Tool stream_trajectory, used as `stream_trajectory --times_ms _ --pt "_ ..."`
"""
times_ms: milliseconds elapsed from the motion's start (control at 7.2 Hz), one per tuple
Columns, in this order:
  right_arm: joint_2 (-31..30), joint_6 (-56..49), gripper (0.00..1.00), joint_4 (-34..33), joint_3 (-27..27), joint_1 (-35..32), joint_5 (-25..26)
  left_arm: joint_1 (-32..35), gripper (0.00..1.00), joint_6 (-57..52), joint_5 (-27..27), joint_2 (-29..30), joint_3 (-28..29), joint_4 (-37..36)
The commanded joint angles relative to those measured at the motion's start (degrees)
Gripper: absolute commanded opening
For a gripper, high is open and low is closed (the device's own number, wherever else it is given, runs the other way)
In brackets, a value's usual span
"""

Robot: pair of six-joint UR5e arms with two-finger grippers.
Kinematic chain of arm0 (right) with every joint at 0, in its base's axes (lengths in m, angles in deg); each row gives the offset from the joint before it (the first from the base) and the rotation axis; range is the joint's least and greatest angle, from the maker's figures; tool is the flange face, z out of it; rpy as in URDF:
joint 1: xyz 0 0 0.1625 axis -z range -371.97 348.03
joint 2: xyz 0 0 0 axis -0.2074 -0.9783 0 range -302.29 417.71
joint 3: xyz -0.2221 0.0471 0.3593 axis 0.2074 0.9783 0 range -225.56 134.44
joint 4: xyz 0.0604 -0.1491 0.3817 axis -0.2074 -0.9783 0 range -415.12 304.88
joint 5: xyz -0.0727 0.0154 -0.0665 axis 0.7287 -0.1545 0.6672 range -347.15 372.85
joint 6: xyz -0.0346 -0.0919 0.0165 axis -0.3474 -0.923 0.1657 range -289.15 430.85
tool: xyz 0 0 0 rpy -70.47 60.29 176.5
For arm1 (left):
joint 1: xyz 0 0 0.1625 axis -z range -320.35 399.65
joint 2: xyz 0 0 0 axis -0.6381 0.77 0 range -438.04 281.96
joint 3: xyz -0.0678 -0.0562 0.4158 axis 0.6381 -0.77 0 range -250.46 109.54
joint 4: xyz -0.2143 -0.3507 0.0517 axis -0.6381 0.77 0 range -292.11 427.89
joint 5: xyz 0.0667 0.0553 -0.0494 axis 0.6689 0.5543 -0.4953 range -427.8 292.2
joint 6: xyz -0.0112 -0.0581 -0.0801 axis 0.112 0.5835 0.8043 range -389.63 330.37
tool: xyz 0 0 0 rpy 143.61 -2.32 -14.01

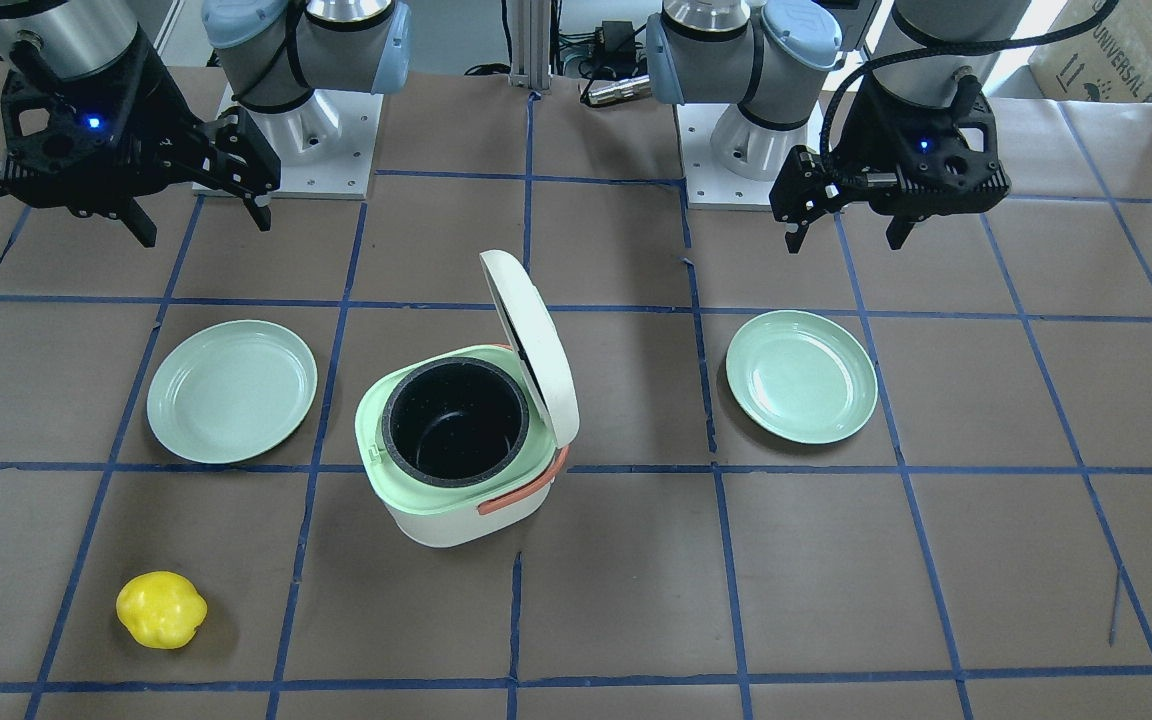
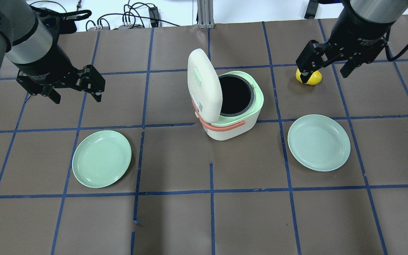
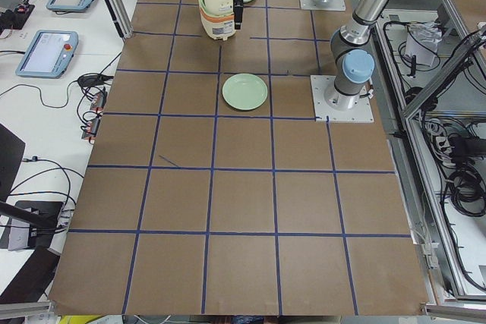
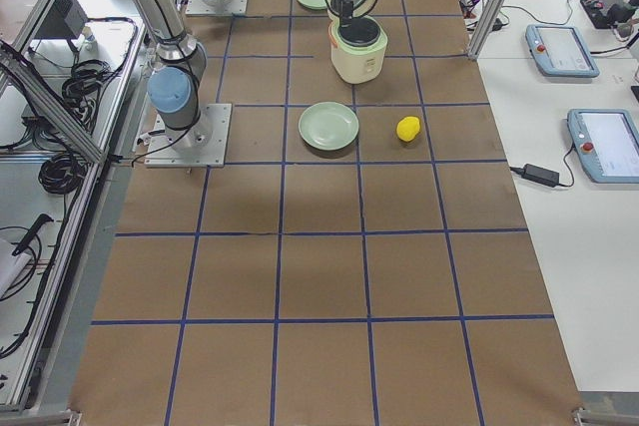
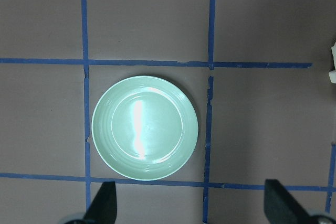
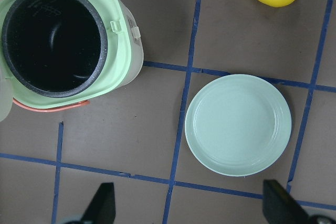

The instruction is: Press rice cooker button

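The white and pale-green rice cooker (image 2: 237,122) stands mid-table with its lid (image 2: 204,83) swung up and the black inner pot (image 1: 456,420) empty. It also shows in the right wrist view (image 6: 68,40), with a small white tab (image 6: 135,32) on its rim. I cannot make out a distinct button. My left gripper (image 2: 77,98) is open and empty, well to the cooker's left. My right gripper (image 2: 324,76) is open and empty, to the cooker's far right, high above the table.
A green plate (image 2: 101,158) lies front left of the cooker, under my left wrist camera (image 5: 144,127). A second green plate (image 2: 319,142) lies front right (image 6: 239,124). A yellow pepper-like object (image 1: 161,610) lies beyond it, partly hidden in the overhead view.
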Motion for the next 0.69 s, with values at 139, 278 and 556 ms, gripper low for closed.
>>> stream_trajectory --times_ms 139,278,556 --pt "0.02 -0.07 1.00 0.86 -0.24 -0.09 1.49 0.00 1.00 0.00 0.00 0.00 0.00 -0.01" --pt "0.02 -0.16 1.00 0.86 -0.33 -0.09 1.67 0.00 1.00 0.00 0.00 0.00 0.00 0.08" --pt "0.02 -2.00 1.00 2.51 -0.60 -0.09 2.37 0.00 1.00 0.00 0.00 0.00 0.00 -0.01"
